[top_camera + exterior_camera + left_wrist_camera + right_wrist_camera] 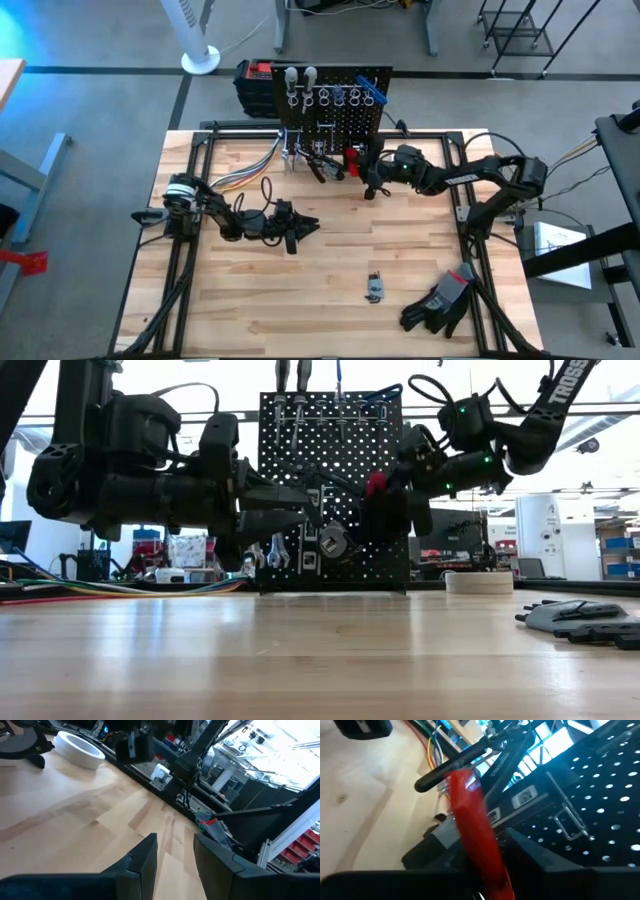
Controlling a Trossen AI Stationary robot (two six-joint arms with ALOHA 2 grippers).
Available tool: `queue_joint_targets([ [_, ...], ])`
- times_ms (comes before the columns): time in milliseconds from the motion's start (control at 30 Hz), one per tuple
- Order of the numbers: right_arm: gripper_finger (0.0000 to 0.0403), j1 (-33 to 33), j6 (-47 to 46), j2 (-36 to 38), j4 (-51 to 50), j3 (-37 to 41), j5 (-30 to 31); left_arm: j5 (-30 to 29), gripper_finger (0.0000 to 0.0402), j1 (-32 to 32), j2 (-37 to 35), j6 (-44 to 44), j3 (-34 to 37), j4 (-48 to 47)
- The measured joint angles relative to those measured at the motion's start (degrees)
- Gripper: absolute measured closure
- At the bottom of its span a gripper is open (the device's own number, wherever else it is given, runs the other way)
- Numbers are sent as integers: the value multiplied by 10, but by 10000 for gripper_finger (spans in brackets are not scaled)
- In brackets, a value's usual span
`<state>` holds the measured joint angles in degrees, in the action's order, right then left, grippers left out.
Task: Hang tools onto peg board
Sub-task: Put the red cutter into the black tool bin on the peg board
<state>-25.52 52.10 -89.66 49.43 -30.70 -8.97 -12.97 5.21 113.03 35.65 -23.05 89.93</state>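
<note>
The right gripper point(485, 870) grasped a red-handled tool point(475, 830) just beside the peg board point(335, 100). The left gripper point(175, 855) hovered parted and empty over the table point(400, 230). Several tools already hung there; one small tool point(374, 287) remained. Arm lettering read "TROSS".

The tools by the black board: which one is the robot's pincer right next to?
The red-handled tool, between the right pincer's fingers at the peg board. The other tools there are silver, black or blue.
</note>
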Motion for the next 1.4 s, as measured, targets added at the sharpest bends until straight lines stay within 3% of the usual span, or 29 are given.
queue_joint_targets([
  [100,253,0,-6,5,3,0,6,0,285,0,0,2,0,0],
  [233,217,3,-15,32,-3,1,16,0,285,0,0,4,3,0],
  [533,193,8,-77,136,-32,0,16,0,285,0,0,4,3,0],
  [767,186,20,-118,155,-103,0,11,-1,285,0,0,-1,3,0],
  [900,194,44,-152,186,-104,0,34,-1,285,2,0,4,3,0],
  [1000,207,58,-148,228,-133,0,163,-1,285,7,0,5,3,0],
  [1100,225,56,-163,269,-240,-3,269,-1,285,9,0,4,3,0],
  [1233,260,51,-277,319,-400,-4,275,-6,285,9,0,-11,3,0],
  [1400,312,51,-398,353,-467,5,271,-16,285,7,0,-27,3,0],
])
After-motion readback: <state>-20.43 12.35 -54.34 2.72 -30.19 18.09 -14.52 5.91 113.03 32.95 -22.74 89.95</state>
